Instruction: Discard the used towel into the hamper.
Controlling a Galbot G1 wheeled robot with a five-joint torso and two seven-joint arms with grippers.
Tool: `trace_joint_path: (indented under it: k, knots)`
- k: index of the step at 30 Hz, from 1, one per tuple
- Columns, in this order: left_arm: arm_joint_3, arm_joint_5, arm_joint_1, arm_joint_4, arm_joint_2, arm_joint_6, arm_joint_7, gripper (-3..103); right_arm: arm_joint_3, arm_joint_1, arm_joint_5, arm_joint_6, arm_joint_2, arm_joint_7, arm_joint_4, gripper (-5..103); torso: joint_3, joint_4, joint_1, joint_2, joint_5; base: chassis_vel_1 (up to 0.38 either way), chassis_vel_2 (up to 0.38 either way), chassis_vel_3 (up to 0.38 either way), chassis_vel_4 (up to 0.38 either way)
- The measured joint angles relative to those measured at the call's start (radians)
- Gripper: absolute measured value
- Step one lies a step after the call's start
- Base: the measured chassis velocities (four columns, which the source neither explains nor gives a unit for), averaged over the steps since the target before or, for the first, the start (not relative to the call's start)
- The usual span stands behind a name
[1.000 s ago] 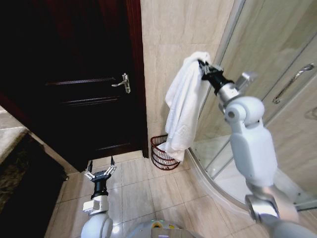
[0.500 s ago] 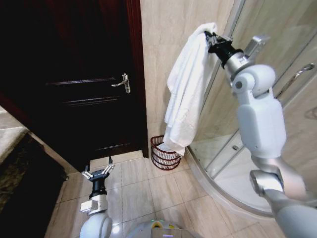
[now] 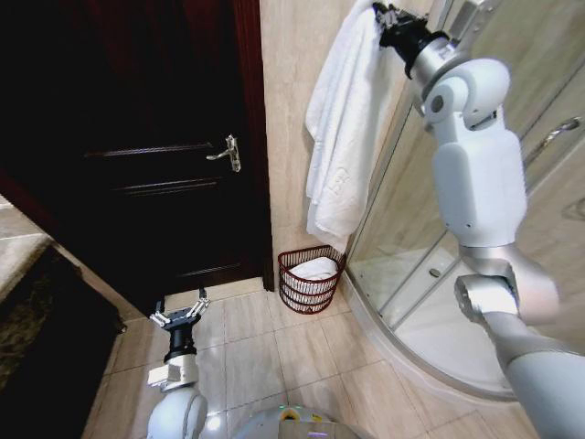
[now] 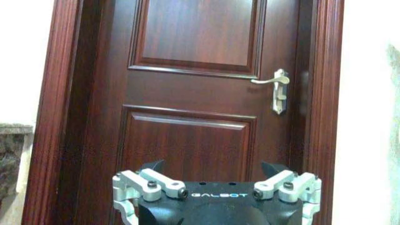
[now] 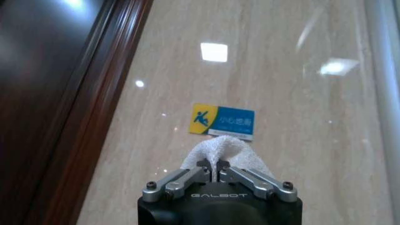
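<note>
White glossy arm shells, silver-fingered black end effector [image 5: 218, 172] marked GALBOT, visible screws

1. Floor [image 3: 274, 357]: beige glossy tiles.
2. Hamper [image 3: 310, 279] stands on it by the wall, beside the door frame; white cloth inside.
3. Curved shower kerb [image 3: 402, 352] runs along the floor just beside the hamper.

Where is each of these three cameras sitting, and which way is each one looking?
Head view: from the head, looking down at the dark door, hamper and towel; both arms show.
Left wrist view: low on the left arm, facing the door; left gripper open.
Right wrist view: high on the right arm, facing the tiled wall; right gripper pinches the towel.
Shared: door handle, towel.
</note>
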Motion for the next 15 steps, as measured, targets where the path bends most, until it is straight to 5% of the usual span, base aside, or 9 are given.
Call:
trace_joint_path:
  k: [15]
  knots:
    - [-0.002,-0.019,-0.018,0.007,0.019,0.011,0.002,100,-0.010,-0.079,-0.072,0.024,0.051,0.006,-0.059,3,0.000,0.0001,0.000,0.000,-0.0001,0.000,0.000,0.000,0.000]
